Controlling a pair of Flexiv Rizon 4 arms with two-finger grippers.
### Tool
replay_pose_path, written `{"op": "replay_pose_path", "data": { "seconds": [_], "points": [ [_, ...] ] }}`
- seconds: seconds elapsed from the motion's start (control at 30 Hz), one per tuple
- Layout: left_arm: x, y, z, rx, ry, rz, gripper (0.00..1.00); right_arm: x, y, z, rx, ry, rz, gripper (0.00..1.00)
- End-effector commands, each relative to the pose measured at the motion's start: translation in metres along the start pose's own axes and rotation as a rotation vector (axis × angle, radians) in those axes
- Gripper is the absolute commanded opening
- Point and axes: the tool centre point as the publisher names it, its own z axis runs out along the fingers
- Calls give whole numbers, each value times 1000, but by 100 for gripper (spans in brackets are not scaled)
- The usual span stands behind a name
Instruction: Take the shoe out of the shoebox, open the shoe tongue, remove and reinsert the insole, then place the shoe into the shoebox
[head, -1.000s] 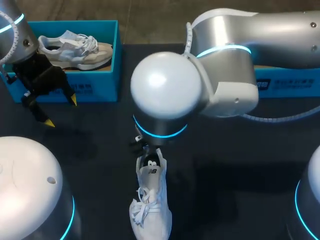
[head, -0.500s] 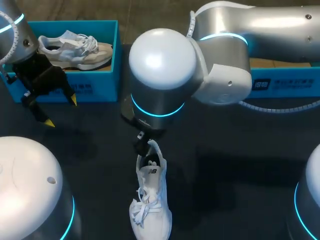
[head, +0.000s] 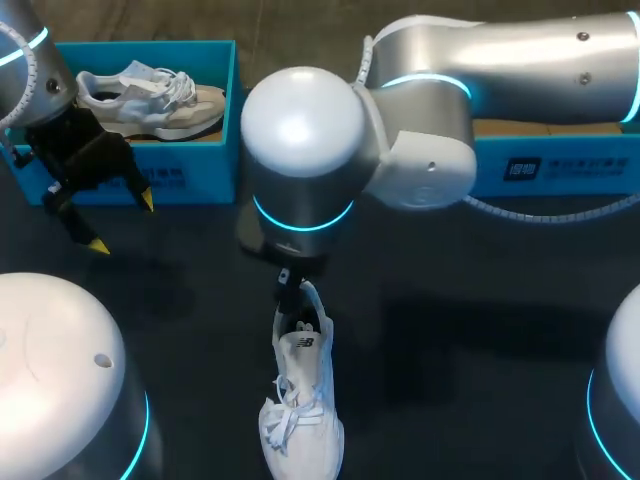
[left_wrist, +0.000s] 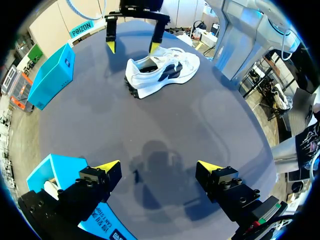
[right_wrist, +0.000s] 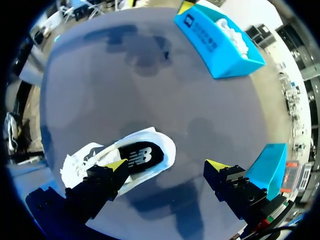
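A white sneaker (head: 300, 400) lies on the dark table near the front middle, heel toward the back; its dark insole (right_wrist: 141, 156) shows through the opening. My right gripper (right_wrist: 166, 165) hangs open just above the heel, one finger over the opening and the other off to the side, touching nothing. In the left wrist view the same sneaker (left_wrist: 162, 70) sits under that right gripper (left_wrist: 132, 47). My left gripper (head: 122, 222) is open and empty in front of the blue shoebox (head: 210, 165) at the back left.
The back-left shoebox holds a second, beige sneaker (head: 150, 100). Another blue box (head: 560, 165) stands at the back right, partly behind my right arm (head: 300, 150), which covers the table's middle.
My right arm has swung a little to the left above the sneaker's heel. The sneaker and my left arm have stayed put.
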Motion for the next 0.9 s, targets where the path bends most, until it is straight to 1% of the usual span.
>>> {"op": "replay_pose_path", "data": {
  "seconds": [0.03, 0.1, 0.23, 0.4, 0.47, 0.6, 0.9],
  "points": [
    [1, 0, 0, -2, 0, 0, 100, -2, 6, 16, 5, 32, -40, 100],
    [1, 0, 0, -2, 0, 0, 100, -2, 5, 20, 2, 43, -73, 100],
    [1, 0, 0, -2, 0, 0, 100, -6, 4, 28, 5, 58, -87, 100],
    [1, 0, 0, -2, 0, 0, 100, -11, 3, 44, 6, 98, -126, 100],
    [1, 0, 0, -2, 0, 0, 100, -11, 3, 51, 16, 106, -139, 100],
    [1, 0, 0, -2, 0, 0, 100, -11, 2, 61, 9, 128, -162, 100],
    [1, 0, 0, -2, 0, 0, 100, -12, 4, 75, -4, 151, -184, 100]
  ]
}}
